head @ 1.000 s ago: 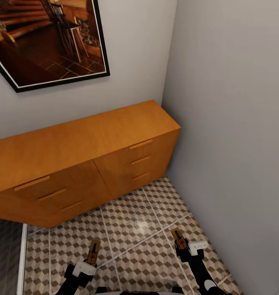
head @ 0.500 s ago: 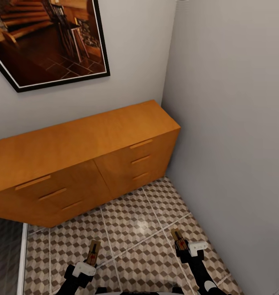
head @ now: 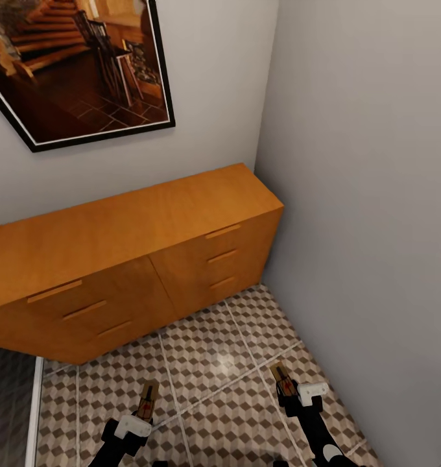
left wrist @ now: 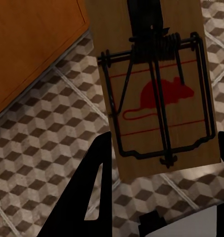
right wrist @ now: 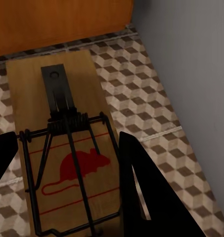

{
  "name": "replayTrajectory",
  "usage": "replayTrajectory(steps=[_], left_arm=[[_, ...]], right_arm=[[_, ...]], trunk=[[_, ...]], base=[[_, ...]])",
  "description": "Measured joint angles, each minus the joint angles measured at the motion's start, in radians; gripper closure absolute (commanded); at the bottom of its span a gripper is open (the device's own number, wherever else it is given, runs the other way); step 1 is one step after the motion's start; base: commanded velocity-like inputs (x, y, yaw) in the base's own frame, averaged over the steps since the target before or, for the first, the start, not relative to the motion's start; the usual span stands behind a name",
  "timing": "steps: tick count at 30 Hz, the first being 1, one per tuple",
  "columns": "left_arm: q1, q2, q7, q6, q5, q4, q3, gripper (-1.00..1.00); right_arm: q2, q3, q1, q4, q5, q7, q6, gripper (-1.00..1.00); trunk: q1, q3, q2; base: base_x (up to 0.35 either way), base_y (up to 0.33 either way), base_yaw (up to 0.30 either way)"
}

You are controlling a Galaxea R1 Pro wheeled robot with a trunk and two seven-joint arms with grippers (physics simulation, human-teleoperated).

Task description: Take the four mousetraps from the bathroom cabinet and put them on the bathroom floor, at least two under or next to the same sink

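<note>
Each gripper holds one mousetrap above the bathroom floor (head: 214,363). My left gripper (head: 141,418) is shut on a wooden mousetrap (head: 147,399), whose red mouse print and dark wire bar fill the left wrist view as the mousetrap (left wrist: 156,94) between black fingers (left wrist: 94,192). My right gripper (head: 290,395) is shut on another mousetrap (head: 283,380), seen close as the mousetrap (right wrist: 67,158) beside a black finger (right wrist: 146,192). The orange-brown cabinet (head: 130,253) stands ahead against the wall, its drawers closed.
A grey wall (head: 369,214) closes the right side, meeting the cabinet in the corner. A framed picture (head: 78,65) hangs above the cabinet. A dark strip with a pale edge (head: 13,402) lies at the lower left.
The whole head view has shifted slightly, so the camera moved. Both grippers still hold their mousetraps in about the same places.
</note>
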Motion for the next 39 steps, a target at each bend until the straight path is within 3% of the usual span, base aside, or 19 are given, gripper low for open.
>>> replayTrajectory(steps=[39], left_arm=[[0.001,-0.001,-0.006,0.000,-0.002,-0.001,-0.002,1.00]], right_arm=[[-0.003,0.000,0.000,0.003,0.000,0.000,0.000,1.00]], trunk=[[0.000,0.061,0.000]], base=[[0.000,0.000,0.000]])
